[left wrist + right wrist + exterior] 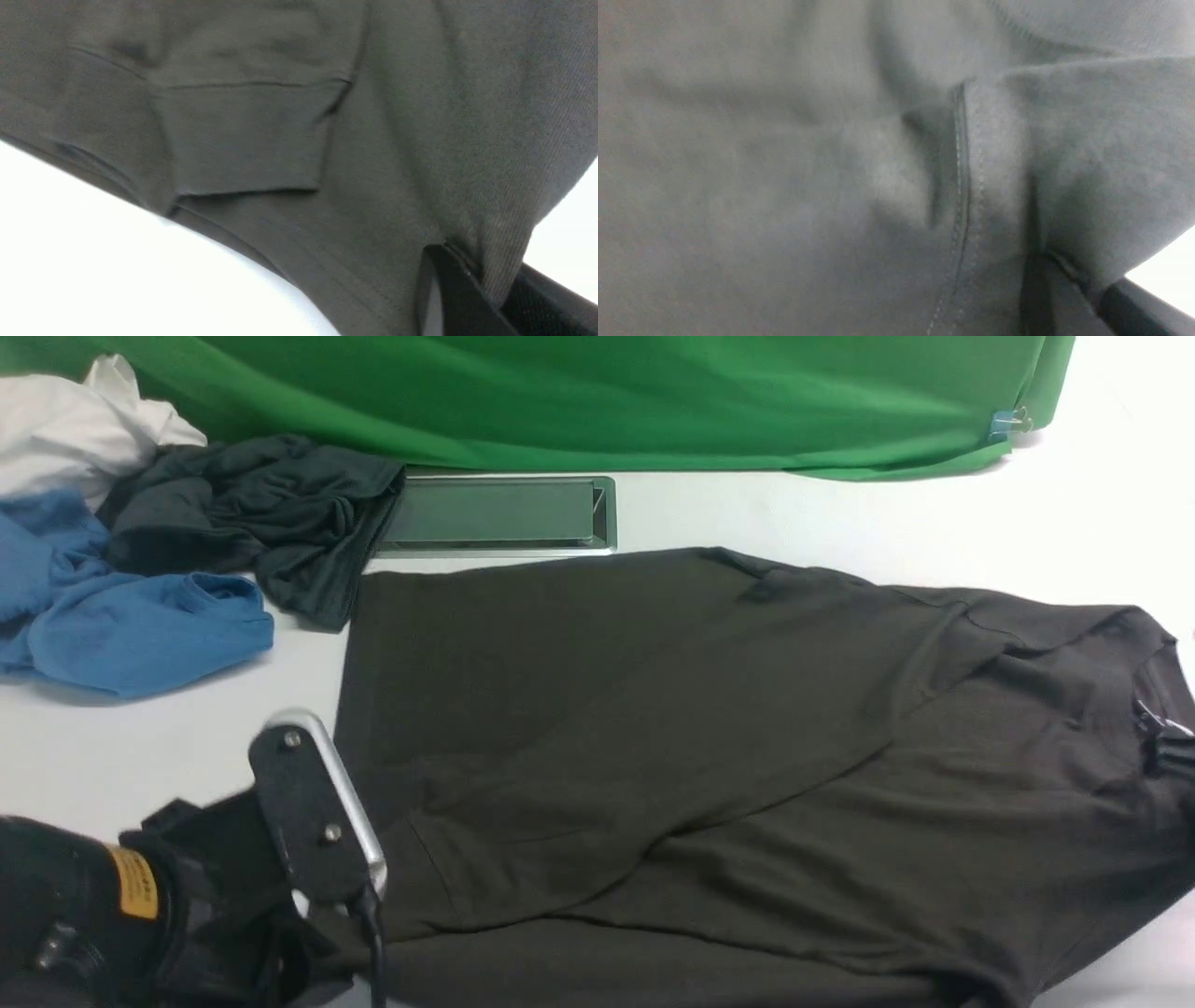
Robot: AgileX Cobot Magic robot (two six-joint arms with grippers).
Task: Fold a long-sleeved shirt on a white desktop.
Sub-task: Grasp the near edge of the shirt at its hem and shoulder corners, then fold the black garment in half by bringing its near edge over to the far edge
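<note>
The long-sleeved shirt (653, 728), dark brownish-grey, lies spread sideways on the white desktop (840, 513), its hem to the left and its neck end to the right. One sleeve (597, 803) is folded diagonally across the body, and its cuff (243, 140) shows in the left wrist view. My left gripper (486, 280) is shut on the shirt's ribbed hem at the near left corner, behind my left arm (187, 896). My right gripper (1162, 742) is shut on a fold of the fabric (1083, 186) at the far right edge. The neck label and chest print are hidden.
A blue garment (140, 625), a charcoal-black garment (271, 513) and a white cloth (75, 420) are heaped at the back left. A metal cable hatch (495, 513) is set into the desktop behind the shirt. The green backdrop (560, 392) hangs along the back.
</note>
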